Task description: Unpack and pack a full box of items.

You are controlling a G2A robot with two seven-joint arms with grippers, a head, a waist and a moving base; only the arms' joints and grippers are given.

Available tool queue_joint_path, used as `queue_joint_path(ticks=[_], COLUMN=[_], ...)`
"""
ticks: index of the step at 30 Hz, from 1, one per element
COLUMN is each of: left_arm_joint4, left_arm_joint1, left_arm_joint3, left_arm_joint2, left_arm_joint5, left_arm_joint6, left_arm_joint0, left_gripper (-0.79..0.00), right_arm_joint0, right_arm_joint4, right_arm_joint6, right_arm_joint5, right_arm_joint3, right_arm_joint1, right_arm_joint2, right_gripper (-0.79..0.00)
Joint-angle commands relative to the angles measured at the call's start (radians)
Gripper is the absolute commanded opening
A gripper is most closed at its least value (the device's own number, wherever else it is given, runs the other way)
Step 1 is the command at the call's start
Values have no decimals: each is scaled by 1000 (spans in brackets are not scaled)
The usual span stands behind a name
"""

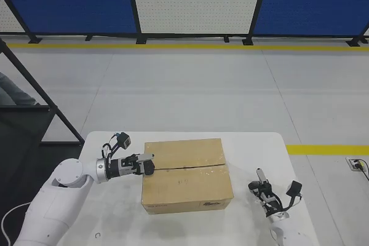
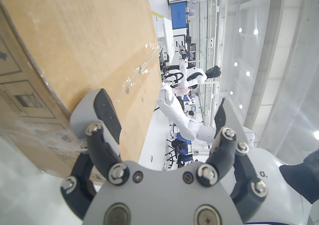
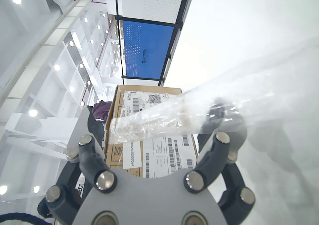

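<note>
My spread left pincer (image 2: 162, 101) at the top edge of the closed box (image 1: 186, 175) on the bench (image 1: 252, 150) may shove it, and film (image 3: 149, 121) clinging to my spread right pincer (image 3: 152, 111) could foul grips.

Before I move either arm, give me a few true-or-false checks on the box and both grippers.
1. The cardboard box has its top flaps shut. True.
2. The left gripper is clamped on a flap. False: it is open, at the box's side edge near the seam.
3. A clear plastic strip lies across the right gripper. True.
4. The right gripper rests on top of the box. False: it is over the table, apart from the box.
</note>
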Motion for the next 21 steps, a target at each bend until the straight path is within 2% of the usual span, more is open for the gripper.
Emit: queue_joint_path(ticks=[1, 5, 9, 14, 21], left_arm_joint4=[0, 0, 0, 0, 0], left_arm_joint1=[0, 0, 0, 0, 0], left_arm_joint3=[0, 0, 0, 0, 0], left_arm_joint2=[0, 0, 0, 0, 0], left_arm_joint5=[0, 0, 0, 0, 0], left_arm_joint6=[0, 0, 0, 0, 0], left_arm_joint0=[0, 0, 0, 0, 0], left_gripper=[0, 0, 0, 0, 0], right_arm_joint0=[16, 34, 42, 44, 19], right_arm_joint4=[8, 27, 23, 19, -3], right_arm_joint6=[-10, -16, -9, -21, -40], right_arm_joint5=[-22, -62, -60, -18, 108], right_arm_joint3=[14, 20, -1, -45, -177], right_arm_joint1=[-2, -5, -5, -6, -4], right_arm_joint2=[5, 18, 26, 37, 61], right_gripper=[0, 0, 0, 0, 0])
